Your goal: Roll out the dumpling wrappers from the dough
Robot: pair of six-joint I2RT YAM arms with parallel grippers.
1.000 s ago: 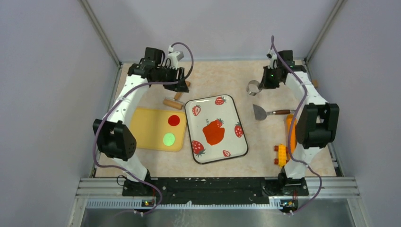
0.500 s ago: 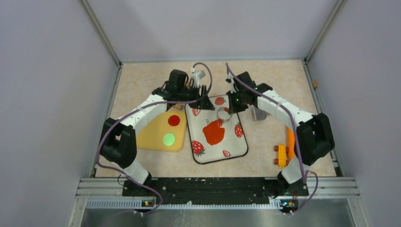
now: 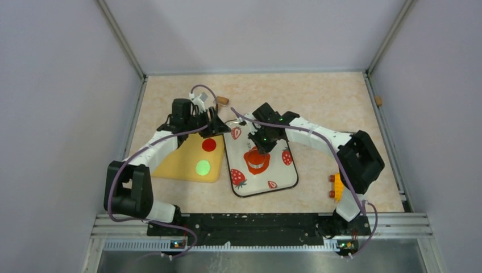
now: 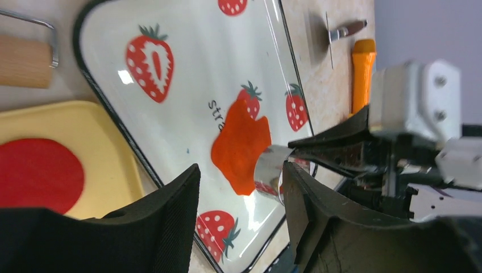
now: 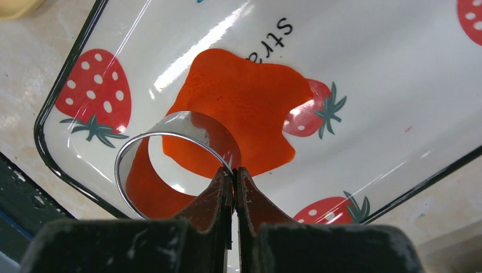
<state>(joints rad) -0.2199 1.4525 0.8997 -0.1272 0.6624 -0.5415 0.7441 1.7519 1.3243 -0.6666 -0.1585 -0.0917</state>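
Note:
The dough (image 3: pixel 257 161) is a flat, irregular orange-red blob (image 5: pixel 244 108) in the middle of the strawberry-print tray (image 3: pixel 284 128). My right gripper (image 5: pixel 234 170) is shut on the wall of the metal ring cutter (image 5: pixel 176 165), which sits over the blob's edge. Whether the ring presses into the dough is unclear. My left gripper (image 4: pixel 241 170) stands open and holds nothing, near the tray's far left corner (image 3: pixel 219 128), facing the dough (image 4: pixel 241 145) and the ring cutter (image 4: pixel 270 170). Two dumpling wrappers, one red (image 3: pixel 209 144) and one green (image 3: pixel 203 168), lie on the yellow board (image 3: pixel 176 153).
A wooden rolling pin (image 4: pixel 23 61) lies behind the board, mostly hidden by my left arm in the top view. A metal spatula (image 4: pixel 332 37) and an orange tool (image 4: pixel 362 74) lie right of the tray. Yellow blocks (image 3: pixel 338 185) sit near the right front.
Both arms swung in from the back of the table. The right one carried the ring cutter from the back right to over the dough; the left left the rolling pin and came to the tray's corner.

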